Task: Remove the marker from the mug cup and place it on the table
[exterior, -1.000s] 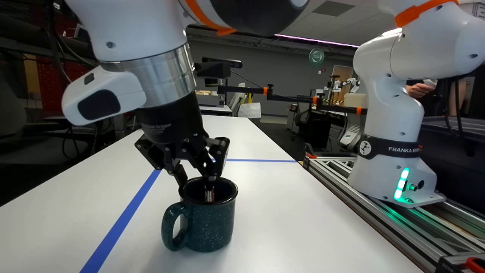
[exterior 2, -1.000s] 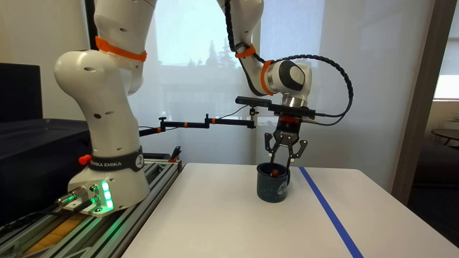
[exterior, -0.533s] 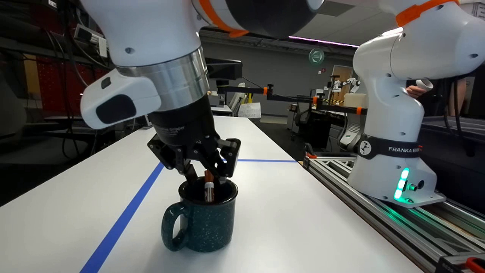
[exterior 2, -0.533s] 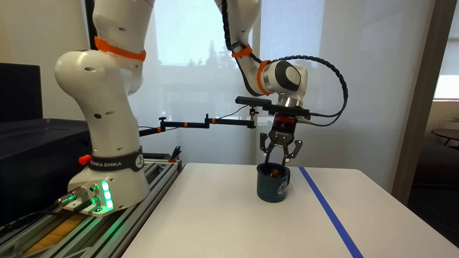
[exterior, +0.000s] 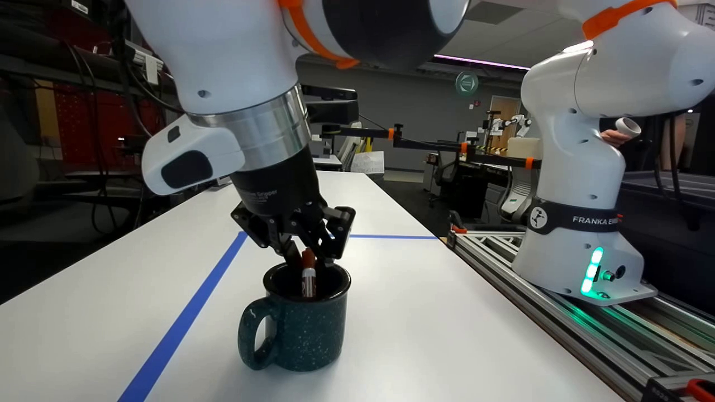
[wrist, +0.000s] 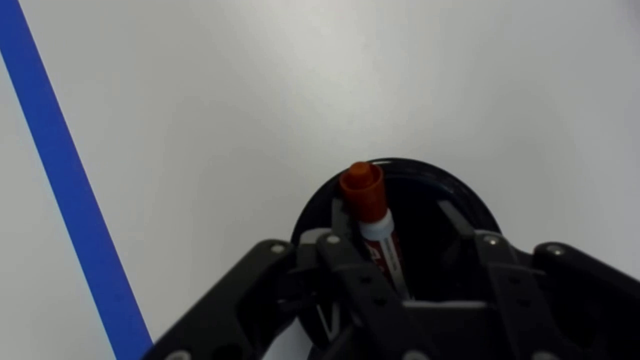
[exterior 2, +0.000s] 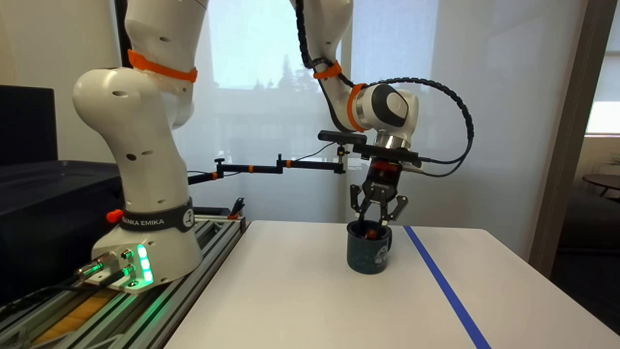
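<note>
In an exterior view the robot's wrist (exterior: 262, 134) has moved to the right and lower since a second ago, taking the jaws rightward with it, so that the orange-red cap of the marker (wrist: 377, 227), then covered by them, now shows. The mug (exterior: 310, 335) stands where it stood.

In the wrist view the jaws come in from the bottom of the frame, spread apart at the mouth of the mug. The marker is between them, just beside the one on the left; whether those two touch I cannot tell. A dark gap parts it from the one on the right. It is still in the mug, tilted, its cap at the upper left over the rim and its red-and-white body sloping toward the lower right, the bottom end hidden.

The mug sits upright on the white table (exterior: 424, 335), in an exterior view at the lower middle of the frame with its handle to the left. Blue tape (exterior: 184, 318) runs along the table from the bottom left up toward the middle.

Farther back on the right, the robot's base (exterior: 575, 251) with its lit green strip (exterior: 592, 270) stands on metal rails (exterior: 586, 329). An orange-banded black bar (exterior: 427, 145) crosses the upper middle; at the upper right a hand (exterior: 613, 137) holds a white object (exterior: 630, 127); behind lies a grey wall (exterior: 413, 100).
</note>
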